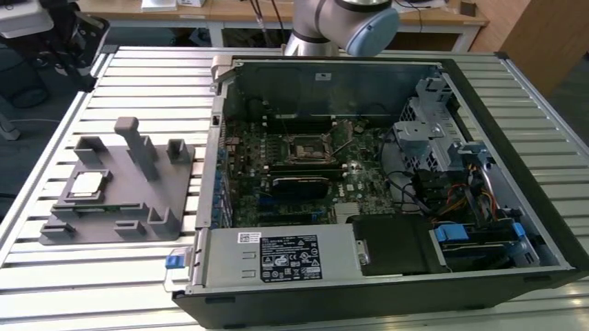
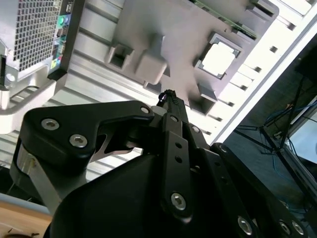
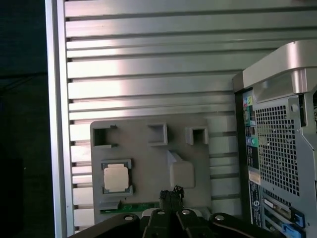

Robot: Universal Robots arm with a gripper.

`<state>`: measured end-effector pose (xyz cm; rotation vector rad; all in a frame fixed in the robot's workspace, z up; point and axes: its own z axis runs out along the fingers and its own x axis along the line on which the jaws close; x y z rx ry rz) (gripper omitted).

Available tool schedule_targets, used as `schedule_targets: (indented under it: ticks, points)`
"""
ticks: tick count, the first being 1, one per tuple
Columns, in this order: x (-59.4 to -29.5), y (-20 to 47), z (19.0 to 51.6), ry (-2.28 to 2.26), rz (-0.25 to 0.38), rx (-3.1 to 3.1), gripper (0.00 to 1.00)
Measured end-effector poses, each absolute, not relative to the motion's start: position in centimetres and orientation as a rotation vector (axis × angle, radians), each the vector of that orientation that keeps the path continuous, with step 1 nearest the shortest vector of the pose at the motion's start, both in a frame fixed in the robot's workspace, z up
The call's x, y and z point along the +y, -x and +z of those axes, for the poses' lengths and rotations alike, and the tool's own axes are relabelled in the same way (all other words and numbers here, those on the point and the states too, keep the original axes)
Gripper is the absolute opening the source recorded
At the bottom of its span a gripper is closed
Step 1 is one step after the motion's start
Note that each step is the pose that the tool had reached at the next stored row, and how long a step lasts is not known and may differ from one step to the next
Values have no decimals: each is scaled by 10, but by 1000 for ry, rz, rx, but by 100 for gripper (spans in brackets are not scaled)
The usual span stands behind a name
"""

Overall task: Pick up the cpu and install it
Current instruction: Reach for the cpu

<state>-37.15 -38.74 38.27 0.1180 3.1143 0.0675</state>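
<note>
Check the jaws first: in the first wrist view they stand together, with nothing clamped between them. The gripper [image 3: 171,192] hangs over the grey tray [image 3: 148,153], clear of it. The cpu [image 3: 115,177] lies flat in a square recess of that tray, silver top up, untouched. In the exterior view, the tray rests on the slatted table [image 1: 138,69], just beside the open computer case [image 1: 387,79], on the exterior view's left. The black socket [image 1: 304,148] sits on the motherboard inside the case.

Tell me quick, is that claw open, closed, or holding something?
Claw: closed, holding nothing; the cpu sits in the grey tray.
</note>
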Motion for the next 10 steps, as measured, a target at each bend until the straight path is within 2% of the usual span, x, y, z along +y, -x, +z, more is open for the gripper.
schedule_targets:
  ticks: [10]
  points:
    - [-388, 417, 375, -118, 68, 3114, 11]
